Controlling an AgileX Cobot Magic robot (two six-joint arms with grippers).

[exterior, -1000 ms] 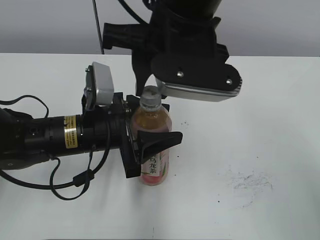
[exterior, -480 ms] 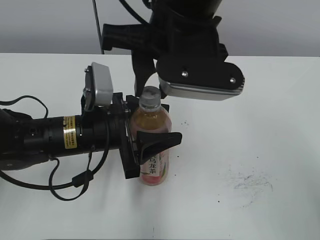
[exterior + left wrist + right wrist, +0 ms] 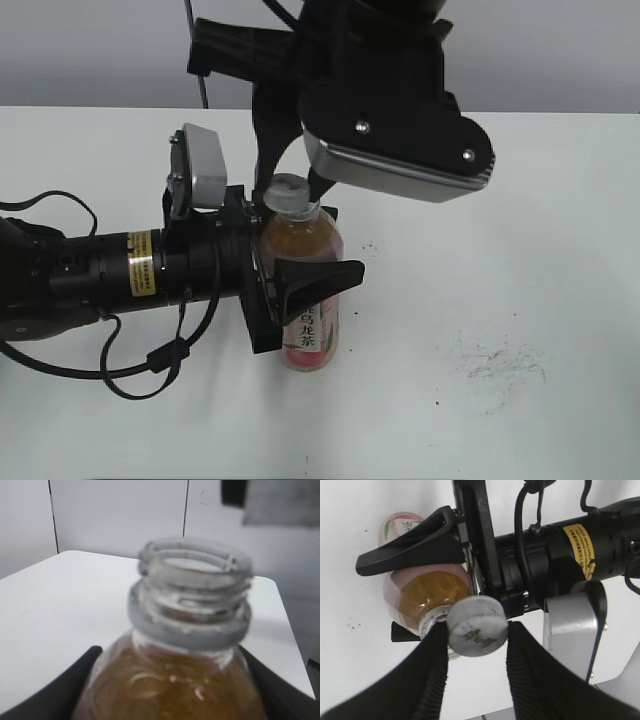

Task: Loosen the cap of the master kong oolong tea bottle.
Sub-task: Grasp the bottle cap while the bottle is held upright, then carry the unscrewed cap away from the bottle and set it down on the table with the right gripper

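White table [image 3: 520,200] under a grey wall carries the scene. From the exterior view, the master kong oolong tea bottle [image 3: 305,300] stands upright, long axis vertical, mouth up, near the middle of the table. The left gripper [image 3: 300,285] clamps its body from the left side. The left wrist view shows bare threads, a little blurred, so the cap seems already off. In the right wrist view, the right gripper [image 3: 476,630] pinches the cap [image 3: 477,626] between half-closed jaws, just beside the neck. Loosening looks done; the next move probably takes the cap up and away from the bottle.
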